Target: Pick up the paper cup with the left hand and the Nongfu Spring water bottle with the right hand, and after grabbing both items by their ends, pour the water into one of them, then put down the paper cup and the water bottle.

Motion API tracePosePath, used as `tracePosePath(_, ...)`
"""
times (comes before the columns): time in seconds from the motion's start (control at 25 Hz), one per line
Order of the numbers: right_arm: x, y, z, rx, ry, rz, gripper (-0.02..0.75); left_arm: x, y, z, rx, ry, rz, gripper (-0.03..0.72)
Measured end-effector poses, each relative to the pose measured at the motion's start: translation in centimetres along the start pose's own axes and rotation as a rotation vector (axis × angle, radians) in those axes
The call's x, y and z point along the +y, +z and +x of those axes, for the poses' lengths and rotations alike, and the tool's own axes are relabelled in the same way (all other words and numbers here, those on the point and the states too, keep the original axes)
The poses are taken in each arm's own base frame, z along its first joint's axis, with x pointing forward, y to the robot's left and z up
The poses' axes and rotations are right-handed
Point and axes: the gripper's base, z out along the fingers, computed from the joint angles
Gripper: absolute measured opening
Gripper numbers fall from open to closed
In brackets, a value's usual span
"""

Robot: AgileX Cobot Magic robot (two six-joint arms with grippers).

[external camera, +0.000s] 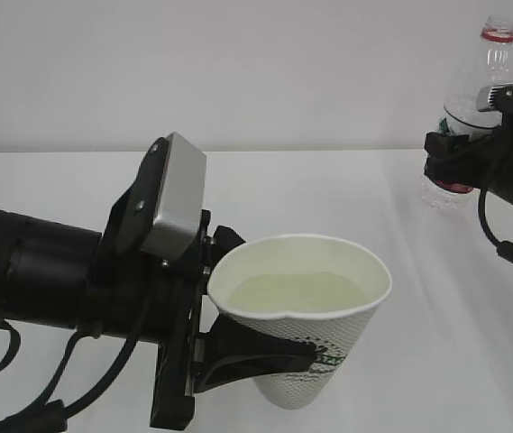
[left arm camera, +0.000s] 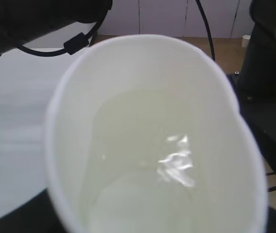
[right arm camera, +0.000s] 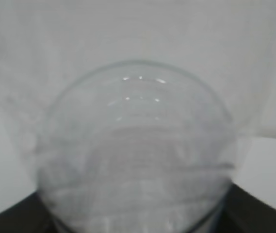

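Cup: the paper cup (external camera: 306,316) sat in the foreground near the middle, lifted off the white bench (external camera: 328,189) and leaning a little, with its rim squeezed out of round.
Cup contents: the water (external camera: 297,293) lay as a pale, faintly yellowish pool well below the rim; from the left wrist view it covered the bottom of the cup (left arm camera: 152,136) and caught a bright glint (left arm camera: 176,165).
Left hand: the left hand (external camera: 238,347) had its jaws pinching the cup's wall, one black finger (external camera: 256,347) pressed across the dimpled side beside the green logo.
Bottle: the Nongfu Spring water bottle (external camera: 477,81) stood upright at the far right, capless mouth upward, red neck ring showing, its base raised above the bench.
Bottle contents: I could not tell whether any liquid remained; the right wrist view showed only a blurred clear curved wall (right arm camera: 138,155).
Right hand: the right hand (external camera: 459,153) had its jaws closed around the bottle's lower body.
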Motion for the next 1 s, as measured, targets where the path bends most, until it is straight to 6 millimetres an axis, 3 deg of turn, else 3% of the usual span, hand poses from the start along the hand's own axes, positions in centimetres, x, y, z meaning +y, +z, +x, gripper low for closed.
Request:
tracePosePath(0.64,-0.4,1.8,2.7,0.01,-0.005,0.026,0.421,0.0,0.0,0.1,0.006,0.0,-0.005,0.426)
tracePosePath(1.0,-0.4,1.9,2.5,0.0,-0.005,0.029,0.421,0.0,0.0,0.1,0.006,0.0,-0.005,0.426)
